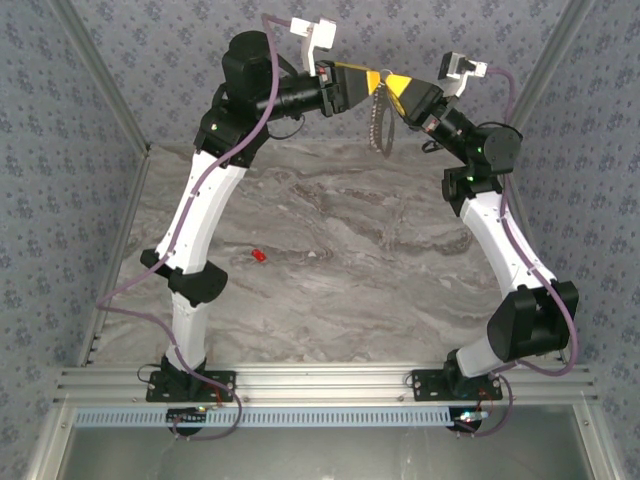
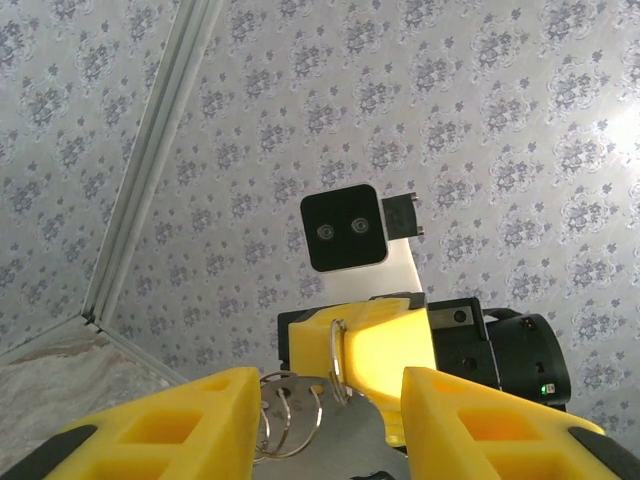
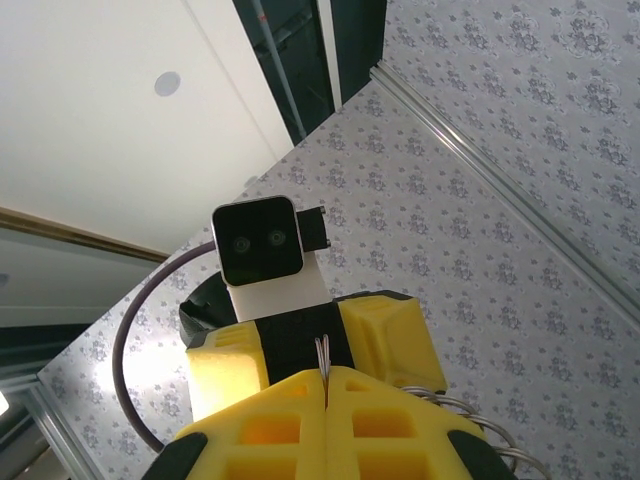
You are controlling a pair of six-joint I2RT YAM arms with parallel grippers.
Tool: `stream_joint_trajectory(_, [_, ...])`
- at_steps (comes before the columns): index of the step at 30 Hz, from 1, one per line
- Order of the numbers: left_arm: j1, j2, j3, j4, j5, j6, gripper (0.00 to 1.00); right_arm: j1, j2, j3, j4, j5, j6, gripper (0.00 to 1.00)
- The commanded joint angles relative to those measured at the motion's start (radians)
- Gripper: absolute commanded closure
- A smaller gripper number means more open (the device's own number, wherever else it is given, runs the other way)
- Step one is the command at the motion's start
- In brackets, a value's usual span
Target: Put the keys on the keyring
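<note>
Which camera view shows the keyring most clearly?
Left wrist view: the keyring is close, its loops distinct. The top view shows it small, hanging between the left hand and right hand. The right wrist view shows a thin pinched edge.

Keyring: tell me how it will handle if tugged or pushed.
Probably floppy, not stiff: the keyring shows round wire coils drooping in a long loop. Likely light: a thin edge pinched in the shut right gripper seems enough to carry it. Bare smooth metal hanging free in the top view, so it may swing or slip when tugged.
</note>
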Motion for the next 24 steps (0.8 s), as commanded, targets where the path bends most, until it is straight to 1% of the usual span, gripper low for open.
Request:
stream_joint_trajectory(1, [-0.011,-0.029,0.022,0.04,0.031,-0.01,0.6,0.011,-0.001,0.024,0.053,0.022,0.007,1.0])
stream_joint_trajectory(9, [-0.013,-0.025,0.023,0.038,0.038,-0.01,0.64,0.03,0.004,0.041,0.044,0.023,0.0,1.0])
stream_joint_trajectory(16, [-0.014,-0.025,0.023,0.041,0.047,-0.01,0.76,0.035,0.005,0.04,0.038,0.027,-0.006,1.0])
stream_joint_trajectory(24, [-0.013,-0.024,0.021,0.033,0.053,-0.008,0.76,0.032,0.005,0.033,0.037,0.047,-0.005,1.0])
